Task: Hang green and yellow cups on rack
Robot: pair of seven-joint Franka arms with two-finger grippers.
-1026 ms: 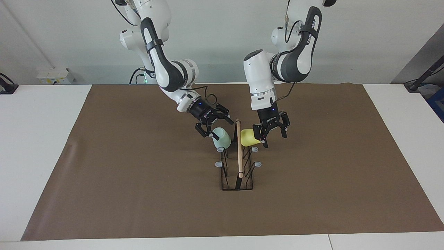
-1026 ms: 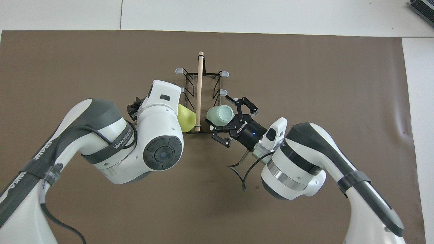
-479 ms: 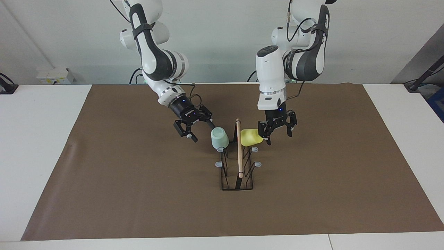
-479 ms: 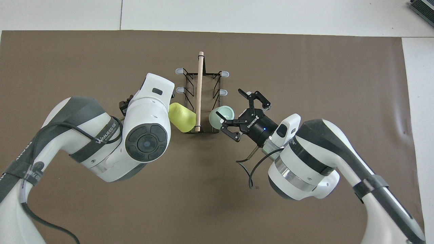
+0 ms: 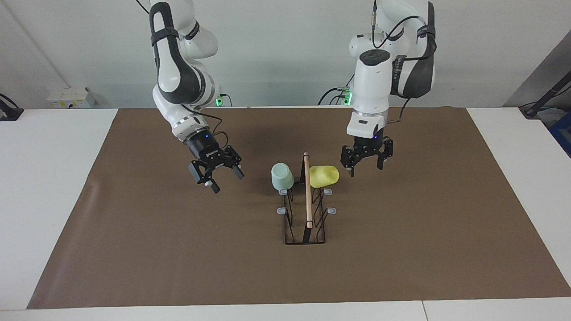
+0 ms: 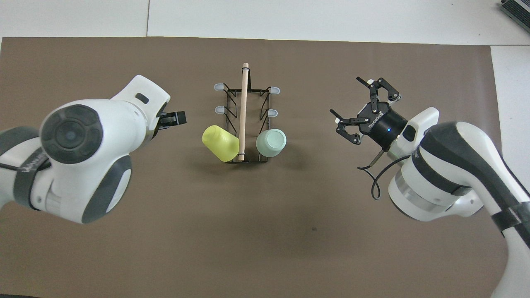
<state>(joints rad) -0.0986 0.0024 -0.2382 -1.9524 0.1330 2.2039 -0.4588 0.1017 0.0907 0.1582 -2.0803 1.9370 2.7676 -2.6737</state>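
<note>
You can see both arms have pulled back from the rack (image 5: pixel 304 200) and let go of the cups. That looks like the job is done: both cups hang on the rack without help.

Go across the facing view. First comes the right gripper (image 5: pixel 215 171), up over the bare brown mat (image 5: pixel 134 223), well apart from the rack, its jaws wide apart and holding nothing.

Next is the green cup (image 5: pixel 282 176). It sits on a peg at the end of the rack nearest the robots, mouth down, bottom up, nearly upright.

Then the rack's wooden rod (image 5: pixel 307 191), which runs away from the robots.

The yellow cup (image 5: pixel 324 176) hangs on the matching peg. It lies tipped, pointing out sideways toward the left arm's end of the table (image 5: pixel 44 178).

Last is the left gripper (image 5: pixel 366 157), in the air beside the yellow cup, not touching it, jaws apart and empty.
</note>
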